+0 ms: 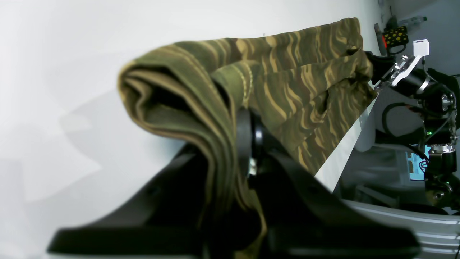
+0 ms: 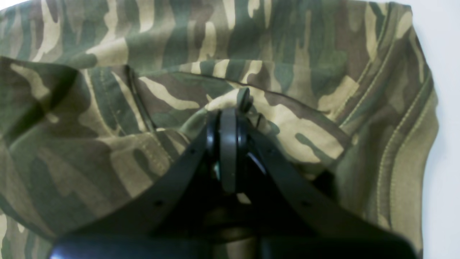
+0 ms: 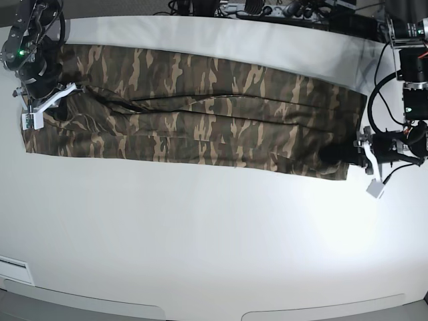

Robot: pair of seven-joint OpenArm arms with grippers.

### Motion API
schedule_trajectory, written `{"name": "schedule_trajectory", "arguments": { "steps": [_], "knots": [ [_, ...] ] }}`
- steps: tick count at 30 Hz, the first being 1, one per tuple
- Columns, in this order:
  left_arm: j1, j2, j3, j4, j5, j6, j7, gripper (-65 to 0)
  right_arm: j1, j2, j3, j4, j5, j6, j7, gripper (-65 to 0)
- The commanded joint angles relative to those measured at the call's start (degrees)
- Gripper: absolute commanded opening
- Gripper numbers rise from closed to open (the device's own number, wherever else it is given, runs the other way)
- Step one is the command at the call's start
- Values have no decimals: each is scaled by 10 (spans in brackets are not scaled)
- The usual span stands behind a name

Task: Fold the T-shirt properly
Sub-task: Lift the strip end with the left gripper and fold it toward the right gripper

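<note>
1. Soft camouflage fabric is bunched thickly in the left hand (image 1: 248,158), which is clenched on one end of the T-shirt (image 3: 200,107); a layer could slide free if it pulls unevenly.
2. At the far end, the right hand (image 2: 230,118) is clenched on a small pinch of cloth, a thin hold that may slip under tension.
3. Uneven travel of the two ends would likely skew the fold.
4. Olive, brown and tan blotches cover the shirt, which lies as a long, narrow, creased band across the white counter (image 3: 200,234), toward its far side.
</note>
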Motion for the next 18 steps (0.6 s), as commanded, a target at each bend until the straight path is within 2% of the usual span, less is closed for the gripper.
{"name": "schedule_trajectory", "arguments": {
  "steps": [1, 7, 11, 18],
  "knots": [
    [-13, -4, -5, 9, -14, -3, -1, -650, 0, 6, 3, 2, -9, 1, -12, -650],
    [-12, 38, -5, 9, -14, 1, -1, -650, 0, 5, 3, 2, -3, 4, -12, -650],
    [-12, 79, -5, 20, -14, 1, -1, -650, 0, 5, 3, 2, -6, 0, -12, -650],
    [-5, 137, -5, 110, -14, 5, -1, -650, 0, 5, 3, 2, -5, 0, -7, -650]
  ]
}}
